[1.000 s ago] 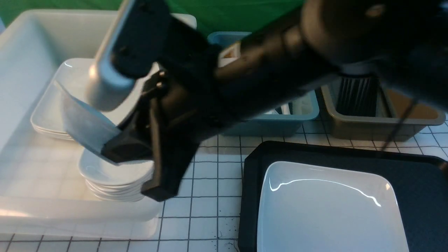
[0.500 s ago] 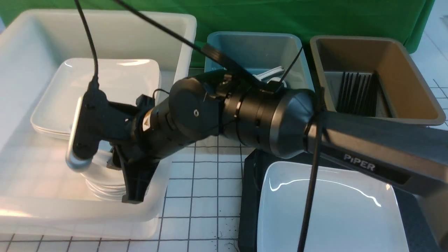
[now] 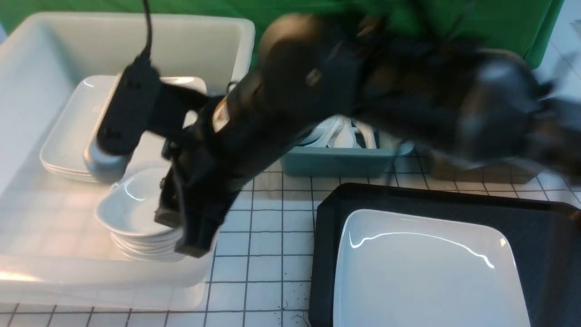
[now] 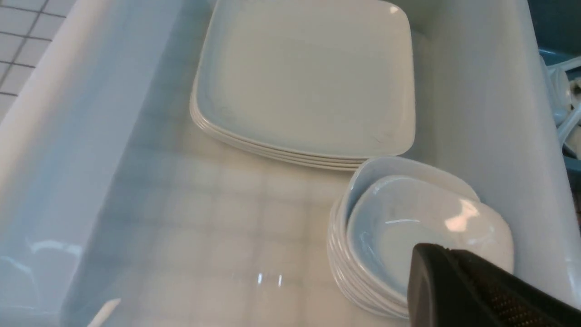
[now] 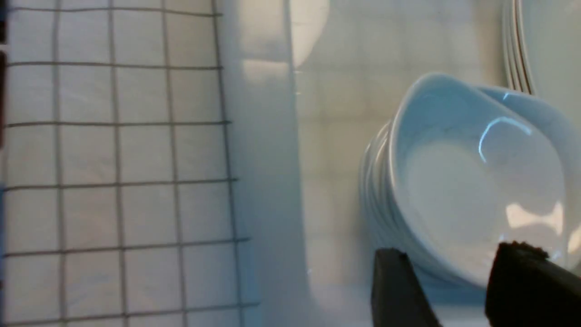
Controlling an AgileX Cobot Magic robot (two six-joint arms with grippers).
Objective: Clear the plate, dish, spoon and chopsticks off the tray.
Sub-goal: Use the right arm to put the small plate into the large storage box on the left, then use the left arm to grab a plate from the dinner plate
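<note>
The right gripper (image 5: 454, 259) reaches across to the left into the white bin (image 3: 227, 36). Its jaws stand apart on either side of the near right rim of the dish (image 3: 131, 206). The dish sits askew on top of a stack of small dishes (image 4: 340, 272) in the bin's near right corner. Whether the pads touch it is unclear, as the arm is blurred. A pile of large plates (image 4: 308, 81) lies just beyond the stack. The left gripper (image 4: 435, 272) hangs off to the side with its jaws together, holding nothing. The plate (image 3: 426, 272) lies on the tray (image 3: 540, 227), near right on the tiled table (image 3: 268, 272). White spoons (image 3: 340, 134) lie in the blue tub (image 3: 340, 165) beyond the tray.
</note>
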